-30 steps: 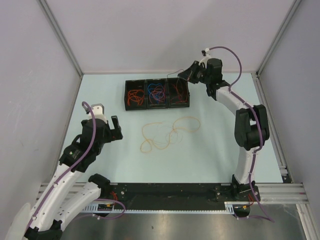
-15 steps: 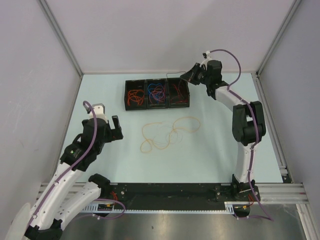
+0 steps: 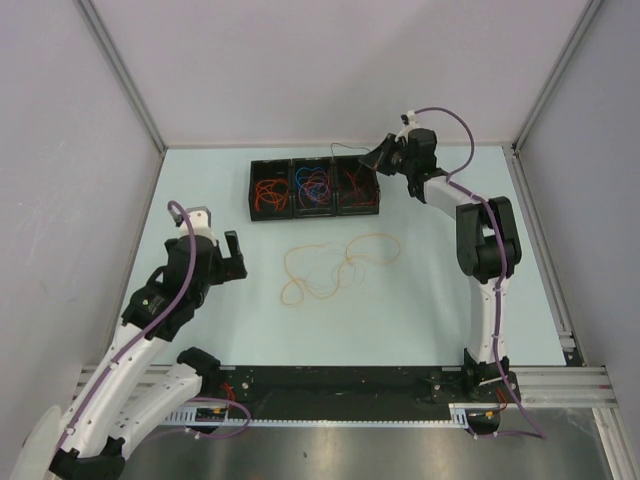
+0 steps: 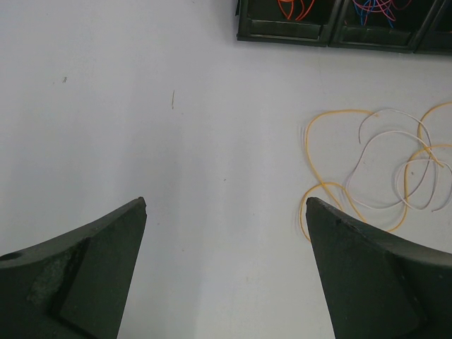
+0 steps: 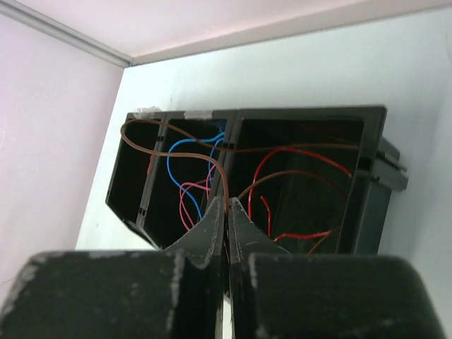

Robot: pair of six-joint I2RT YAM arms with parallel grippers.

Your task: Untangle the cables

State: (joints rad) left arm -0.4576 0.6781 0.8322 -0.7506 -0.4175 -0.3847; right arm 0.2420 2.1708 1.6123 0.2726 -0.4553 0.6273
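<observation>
A black three-compartment bin (image 3: 250, 190) holds cables: orange-red ones (image 3: 270, 192) on the left, blue and pink ones (image 3: 315, 184) in the middle, red and brown ones (image 3: 357, 182) on the right. My right gripper (image 3: 376, 156) hovers at the bin's back right corner, shut on a thin brown cable (image 5: 169, 152). That cable loops from the gripper (image 5: 227, 204) over the compartments. Orange-yellow and white cables (image 3: 335, 265) lie loose on the table and also show in the left wrist view (image 4: 367, 176). My left gripper (image 3: 232, 258) is open and empty, left of them.
The bin's front wall (image 4: 289, 30) shows at the top of the left wrist view. The enclosure's back wall stands just behind the bin and the right gripper. Side walls stand on both sides of the pale table (image 3: 420, 300).
My right arm has folded, its elbow drawing back and left, while the gripper stays by the bin's back right corner with the thin cable. The left arm has not moved.
</observation>
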